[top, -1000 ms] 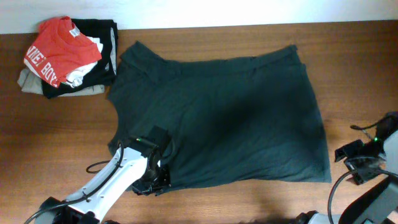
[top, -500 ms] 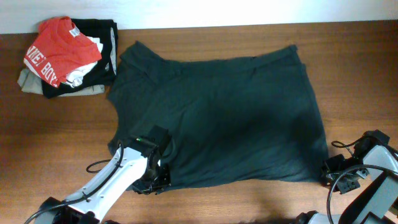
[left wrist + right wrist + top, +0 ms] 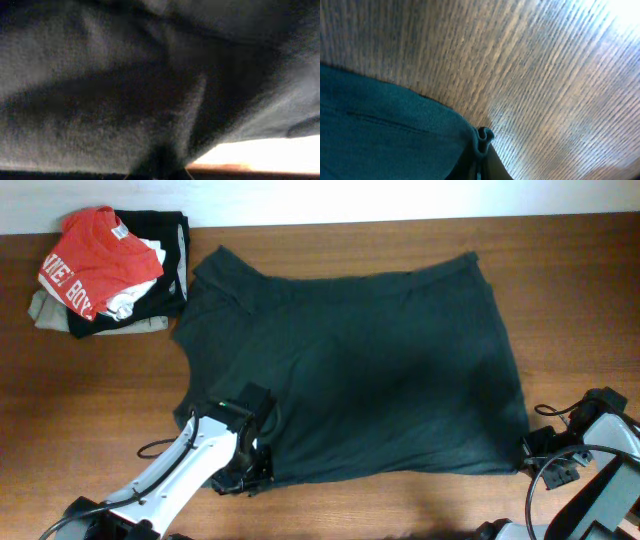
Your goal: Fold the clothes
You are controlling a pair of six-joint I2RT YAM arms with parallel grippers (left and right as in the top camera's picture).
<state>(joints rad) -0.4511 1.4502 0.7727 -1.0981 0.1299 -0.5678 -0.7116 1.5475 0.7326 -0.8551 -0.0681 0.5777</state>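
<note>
T-shirt point(image 3: 360, 360) flat; right hand point(image 3: 527, 449) pinches hem corner point(image 3: 484, 135) (wood table point(image 3: 580, 300) beyond).

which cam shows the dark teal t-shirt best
Overhead: the whole T-shirt lies spread on the table. Left wrist shows only blurred dark fabric up close; right wrist shows just one hemmed corner on the wood.

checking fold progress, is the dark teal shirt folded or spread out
Spread out: overhead, the dark teal shirt lies flat and wide across the table, no half laid over the other.
</note>
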